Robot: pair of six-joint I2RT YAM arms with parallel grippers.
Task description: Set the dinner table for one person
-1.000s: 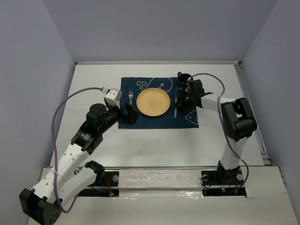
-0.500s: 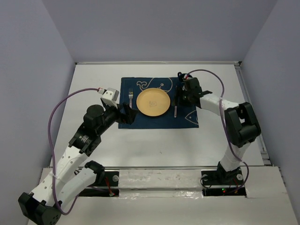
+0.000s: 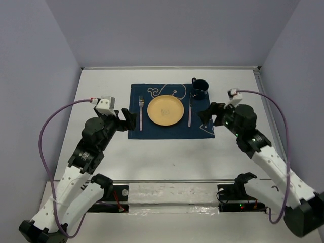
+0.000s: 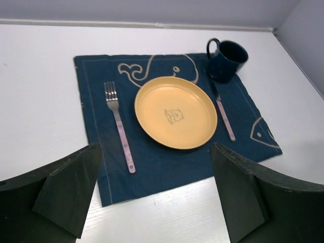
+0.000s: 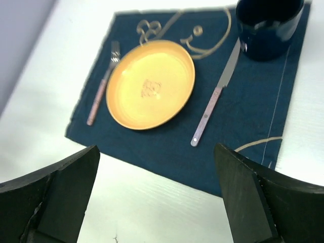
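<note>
**Place laid, both pairs of fingers empty**

My left fingers are spread wide and hold nothing; my right fingers are the same, released with only bare air between them. Each hangs by a side edge of the mat, left at the left edge, right over the right edge.

The counter fills the middle of the top view, and the setting lies in its upper centre, between the two pairs of fingers. On the mat, the plate sits in the middle. The fork is just left of it and the knife just right, neither touching the plate. The mug stands at the upper right corner, by the knife's tip.

Fork and knife both run up and down the frame, handles toward me, roughly parallel to the plate's sides. My left arm is nearer the fork; my right is nearer the knife and mug.

I judge the place for one to be laid. Should anything want straightening, the knife tilts slightly in my right wrist view, and that is my right arm's reach.
</note>
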